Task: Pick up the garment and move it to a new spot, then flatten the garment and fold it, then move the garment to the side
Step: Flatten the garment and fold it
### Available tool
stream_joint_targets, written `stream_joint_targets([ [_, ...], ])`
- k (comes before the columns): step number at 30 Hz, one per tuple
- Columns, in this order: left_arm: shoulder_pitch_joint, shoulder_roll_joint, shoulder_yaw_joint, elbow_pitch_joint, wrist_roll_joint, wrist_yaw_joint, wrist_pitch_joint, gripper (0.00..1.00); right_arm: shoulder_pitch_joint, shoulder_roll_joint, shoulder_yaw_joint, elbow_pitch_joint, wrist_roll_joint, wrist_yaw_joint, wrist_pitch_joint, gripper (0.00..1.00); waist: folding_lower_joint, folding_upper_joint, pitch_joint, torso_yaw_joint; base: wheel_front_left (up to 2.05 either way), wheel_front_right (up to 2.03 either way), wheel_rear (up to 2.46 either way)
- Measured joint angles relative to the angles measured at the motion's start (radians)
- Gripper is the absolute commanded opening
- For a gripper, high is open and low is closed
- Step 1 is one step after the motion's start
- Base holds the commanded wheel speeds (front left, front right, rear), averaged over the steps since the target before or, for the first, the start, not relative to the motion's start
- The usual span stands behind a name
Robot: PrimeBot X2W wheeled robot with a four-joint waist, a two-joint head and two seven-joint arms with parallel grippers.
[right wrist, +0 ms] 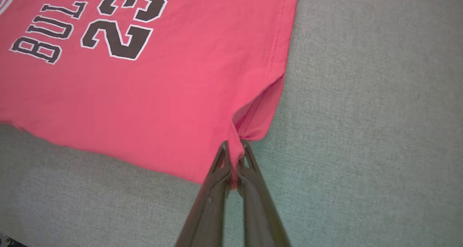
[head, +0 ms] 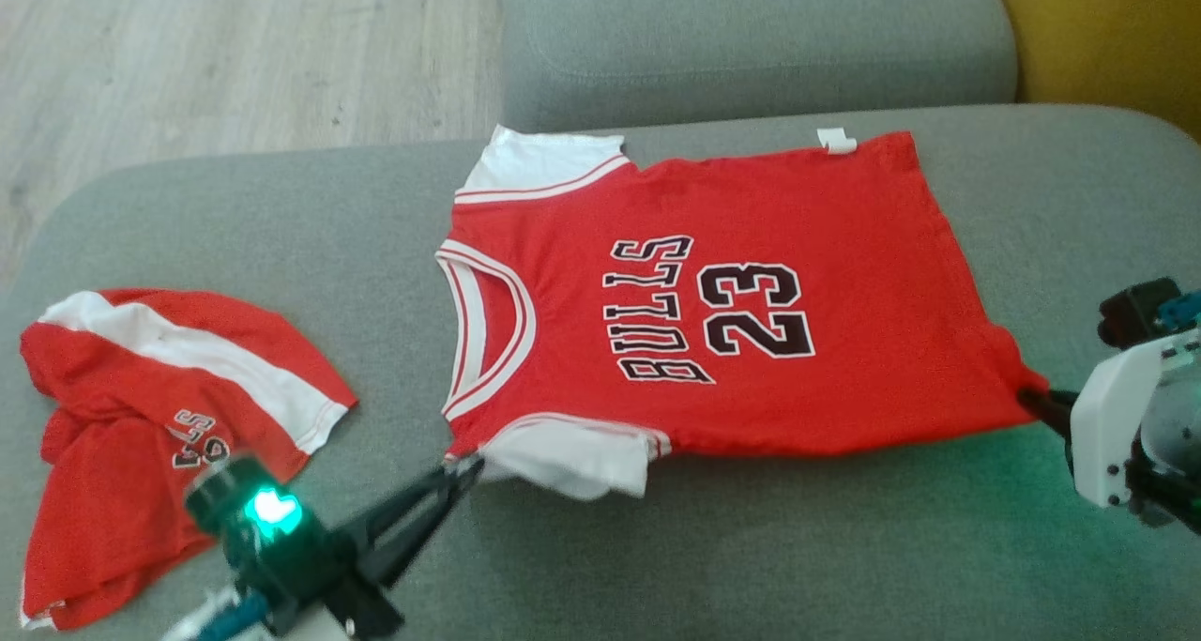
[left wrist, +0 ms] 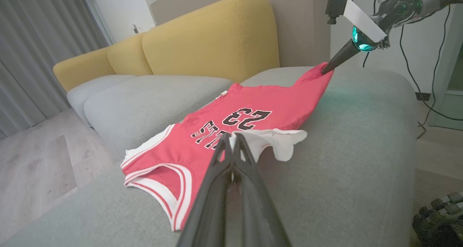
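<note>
The garment [head: 713,294] is a red jersey with white sleeves and black "BULLS 23" print, spread out on the grey sofa cushion [head: 751,547]. My left gripper [head: 469,467] is shut on the jersey's near shoulder beside the white sleeve [left wrist: 278,140]. At the jersey's near bottom corner [right wrist: 253,124] my right gripper [head: 1032,402] is shut on the fabric, which bunches between the fingers [right wrist: 220,160]. In the left wrist view the jersey [left wrist: 238,120] stretches away to the right gripper [left wrist: 325,68].
A second red and white garment [head: 159,406] lies crumpled at the cushion's left end. Wooden floor [head: 188,50] lies beyond at the left. A grey cushion [head: 751,40] sits behind, with yellow backrests [left wrist: 202,37] further off. Cables [left wrist: 408,69] hang at the right.
</note>
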State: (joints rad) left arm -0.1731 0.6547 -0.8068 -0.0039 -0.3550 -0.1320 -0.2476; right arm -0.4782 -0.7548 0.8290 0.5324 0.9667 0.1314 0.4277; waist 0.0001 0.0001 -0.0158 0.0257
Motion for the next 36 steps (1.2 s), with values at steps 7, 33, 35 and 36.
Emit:
stream_joint_targets([
  [7,-0.138,-0.002,0.003,0.04,0.003,0.0,0.0,0.0,-0.024,0.007,-0.045,-0.017,-0.053,0.0,0.031,0.0,0.0,0.0,0.056,-0.009,0.0,0.0,0.0],
  [33,-0.593,-0.043,-0.172,0.326,-0.068,0.0,-0.009,0.0,-0.24,0.159,-0.134,0.158,-0.174,0.0,0.047,0.0,0.0,0.0,0.229,-0.024,0.0,0.0,0.0],
  [35,-0.612,-0.045,-0.18,0.347,-0.077,0.0,-0.009,0.0,-0.261,0.165,-0.134,0.166,-0.178,0.0,0.038,0.0,0.0,0.0,0.242,-0.025,0.0,0.0,0.0],
  [36,-0.624,-0.045,-0.188,0.359,-0.079,0.0,-0.009,0.0,-0.273,0.169,-0.134,0.172,-0.179,0.0,0.036,0.0,0.0,0.0,0.248,-0.026,0.0,0.0,0.0],
])
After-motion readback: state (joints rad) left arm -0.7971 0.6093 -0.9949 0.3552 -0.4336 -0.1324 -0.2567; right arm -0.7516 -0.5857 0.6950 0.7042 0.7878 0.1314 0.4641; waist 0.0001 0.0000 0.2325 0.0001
